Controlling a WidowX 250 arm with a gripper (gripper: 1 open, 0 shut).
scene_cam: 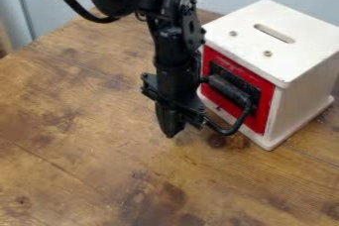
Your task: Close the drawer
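The big wooden table (79,131) has lots of bare room on the side of the fingers away from the box. Nothing stands there, so the arm can swing that way freely. On the other side, just beside the fingers, sits the cream box (284,47), and it blocks the way there.

The red drawer (236,89) is in the front of that box. It looks almost pushed in, but it may stick out a little; it is hard to tell. So the job looks nearly done, with maybe one small push left.

The black loop handle (228,121) sticks out from the drawer and reaches right next to the fingers.

The gripper (172,126) points straight down at the table. Its fingers are pressed together and hold nothing.
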